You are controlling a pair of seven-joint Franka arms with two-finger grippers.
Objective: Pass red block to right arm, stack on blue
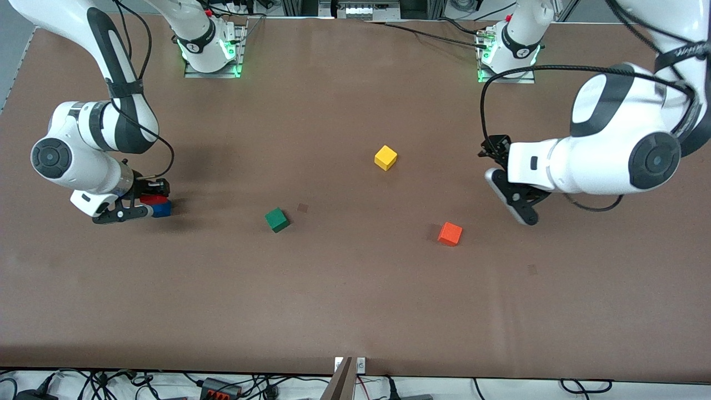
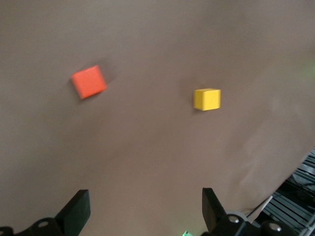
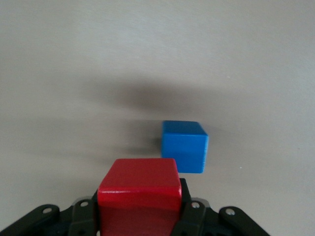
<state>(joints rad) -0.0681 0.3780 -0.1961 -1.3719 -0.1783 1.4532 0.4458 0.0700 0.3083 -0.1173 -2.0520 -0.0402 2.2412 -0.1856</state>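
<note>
Overhead, from the front view, the right arm's slim black hand is clamped on the small bright red cube at the right arm's end of the brown counter. That red cube sits just over the small dark blue cube; whether the two touch cannot be told from here. The left arm's wide, claw-like hand hangs spread and empty over the counter at its own end. On the counter between the arms lie a small green cube, a small yellow cube and a small orange cube.

Next, the left wrist view shows the two dark fingers standing wide apart with nothing between them, above the orange cube and the yellow cube.

Lastly, the right wrist view shows the red cube pinched in the right hand, with the blue cube resting on the counter just beside and below it, not squarely under.
</note>
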